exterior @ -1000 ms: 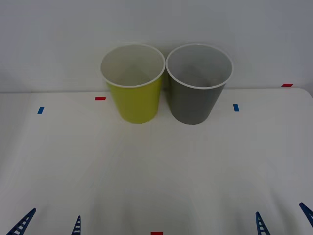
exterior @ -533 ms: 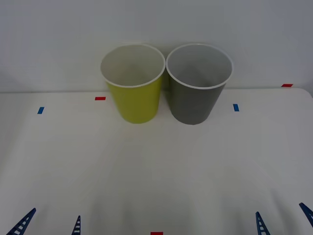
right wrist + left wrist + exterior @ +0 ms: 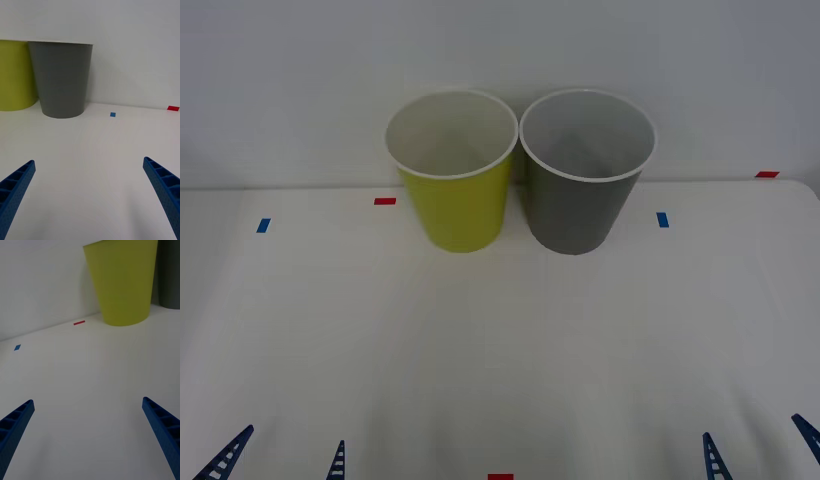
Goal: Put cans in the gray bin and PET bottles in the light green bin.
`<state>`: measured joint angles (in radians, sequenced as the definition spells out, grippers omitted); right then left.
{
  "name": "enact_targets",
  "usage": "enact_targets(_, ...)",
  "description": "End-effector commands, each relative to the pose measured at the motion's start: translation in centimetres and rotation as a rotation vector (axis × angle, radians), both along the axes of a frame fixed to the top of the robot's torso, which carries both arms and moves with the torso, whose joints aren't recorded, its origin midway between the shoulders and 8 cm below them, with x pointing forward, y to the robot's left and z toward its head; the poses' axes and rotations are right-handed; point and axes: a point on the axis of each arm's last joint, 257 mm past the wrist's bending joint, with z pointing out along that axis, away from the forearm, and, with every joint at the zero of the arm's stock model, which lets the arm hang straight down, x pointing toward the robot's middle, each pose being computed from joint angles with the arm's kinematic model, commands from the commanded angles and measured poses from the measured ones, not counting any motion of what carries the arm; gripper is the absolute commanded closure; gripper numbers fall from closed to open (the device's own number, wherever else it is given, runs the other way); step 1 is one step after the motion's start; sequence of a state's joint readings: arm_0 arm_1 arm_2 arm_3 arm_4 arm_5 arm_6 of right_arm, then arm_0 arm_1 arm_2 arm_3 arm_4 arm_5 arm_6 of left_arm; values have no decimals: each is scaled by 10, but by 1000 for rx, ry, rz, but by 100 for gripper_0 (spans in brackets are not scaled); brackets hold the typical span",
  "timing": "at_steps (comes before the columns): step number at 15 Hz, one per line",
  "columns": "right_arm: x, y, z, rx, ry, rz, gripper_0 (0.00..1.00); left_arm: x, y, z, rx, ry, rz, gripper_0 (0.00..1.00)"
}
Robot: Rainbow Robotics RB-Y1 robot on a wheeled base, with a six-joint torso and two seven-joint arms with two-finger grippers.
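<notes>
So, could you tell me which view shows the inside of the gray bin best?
The front view: it looks down into the gray bin, showing its white rim and pale inside. The right wrist view shows its outer wall side-on, and the left wrist view catches a dark sliver beside the light green bin.

In front of me is a white counter point(image 3: 500, 340), and behind it stands a plain pale wall point(image 3: 300, 80). Small tape marks are stuck flat on the counter. A blue mark point(image 3: 263, 225) lies far on my left, and a red mark point(image 3: 385, 201) lies a little nearer to the middle. A second blue mark point(image 3: 663, 219) lies on my right, and a red mark point(image 3: 767, 174) sits at the far right, close to the wall. One more red mark point(image 3: 500, 477) is at the near edge, perhaps cut off, I cannot tell.
</notes>
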<state>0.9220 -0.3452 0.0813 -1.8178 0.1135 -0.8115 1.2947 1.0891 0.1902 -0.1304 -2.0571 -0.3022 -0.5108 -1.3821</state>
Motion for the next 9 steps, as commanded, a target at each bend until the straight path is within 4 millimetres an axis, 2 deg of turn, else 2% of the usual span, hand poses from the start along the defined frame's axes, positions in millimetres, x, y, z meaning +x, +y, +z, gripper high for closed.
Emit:
enact_targets(1, 0, 0, 0, 0, 0, 0, 0, 0, 0, 0, 0, 0, 0, 0)
enact_targets(9, 0, 0, 0, 0, 0, 0, 0, 0, 0, 0, 0, 0, 0, 0)
